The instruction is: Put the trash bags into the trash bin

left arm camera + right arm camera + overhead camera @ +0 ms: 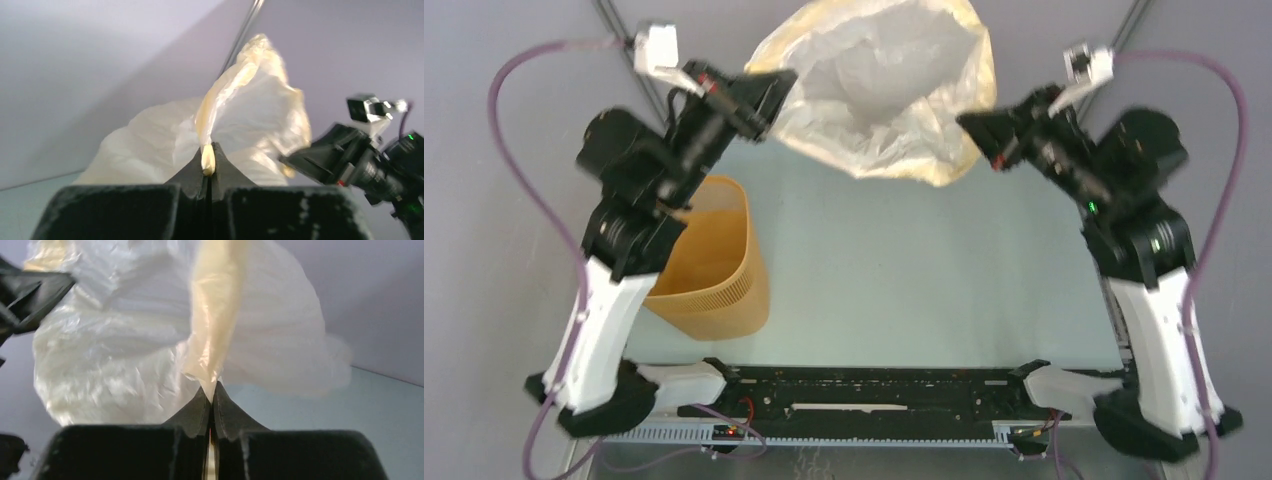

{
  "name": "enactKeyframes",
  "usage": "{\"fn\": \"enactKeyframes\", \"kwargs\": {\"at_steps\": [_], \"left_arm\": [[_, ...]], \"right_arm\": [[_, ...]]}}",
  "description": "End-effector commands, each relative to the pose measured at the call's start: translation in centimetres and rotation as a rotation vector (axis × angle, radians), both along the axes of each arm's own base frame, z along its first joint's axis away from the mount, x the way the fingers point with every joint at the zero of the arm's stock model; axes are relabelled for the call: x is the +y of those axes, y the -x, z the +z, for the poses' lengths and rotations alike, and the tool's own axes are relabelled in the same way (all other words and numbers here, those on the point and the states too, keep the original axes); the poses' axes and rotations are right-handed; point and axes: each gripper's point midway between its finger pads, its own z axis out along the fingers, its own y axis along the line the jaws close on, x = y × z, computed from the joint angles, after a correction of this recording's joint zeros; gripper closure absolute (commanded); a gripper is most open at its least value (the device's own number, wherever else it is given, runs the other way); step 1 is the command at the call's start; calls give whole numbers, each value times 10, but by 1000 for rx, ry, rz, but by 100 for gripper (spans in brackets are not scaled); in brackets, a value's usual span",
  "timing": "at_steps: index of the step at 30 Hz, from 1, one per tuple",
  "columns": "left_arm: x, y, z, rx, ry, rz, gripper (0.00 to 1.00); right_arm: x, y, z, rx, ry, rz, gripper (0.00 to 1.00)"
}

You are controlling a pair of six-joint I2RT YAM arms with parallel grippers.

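The trash bag (879, 90) is held up over the far side of the table (924, 270), spread wide between both grippers. The left gripper (209, 167) and the right gripper (211, 396) are each clamped on its yellowish edge. The bin (719, 270) is stood upright beside the left arm, apart from the bag.

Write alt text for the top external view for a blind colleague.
Both arms hold a cream plastic bag between them, left gripper and right gripper each shut on its rim, over the far side of the table. The orange bin stands near left, partly under the left arm.
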Motion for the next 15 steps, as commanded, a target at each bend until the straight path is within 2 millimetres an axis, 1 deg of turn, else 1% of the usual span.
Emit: {"fn": "enactKeyframes", "kwargs": {"at_steps": [1,3,4,5,6,7,8,9,10,11,12,13,14,15], "left_arm": [[15,-48,-129,231,-108,232,100],[19,-66,-228,467,-201,263,100],[19,-67,-280,615,-241,242,100],[17,-63,-323,751,-275,197,100],[11,-54,-354,848,-304,126,100],[6,-45,-372,898,-328,80,100],[4,-38,-377,908,-334,57,100],[2,-33,-373,884,-322,45,100],[0,-32,-360,834,-296,31,100],[-4,-32,-340,772,-261,10,100],[-7,-33,-315,711,-228,-7,100],[-10,-34,-289,658,-208,-22,100],[-12,-34,-259,601,-187,-35,100],[-13,-34,-231,547,-171,-43,100]], "right_arm": [[0,-3,-81,58,82,-44,93],[1,-13,-165,291,78,-56,100],[1,-12,-210,436,84,-50,100],[3,-7,-254,584,101,-28,100],[5,2,-291,718,128,-4,100],[9,12,-321,815,170,20,100],[12,22,-341,874,221,34,100],[14,28,-352,894,267,43,100],[17,31,-353,885,289,55,100],[19,30,-346,860,285,67,100],[19,27,-332,826,262,68,100],[18,21,-312,780,234,61,100],[17,15,-291,729,213,55,100],[15,10,-265,672,197,50,100]]}}
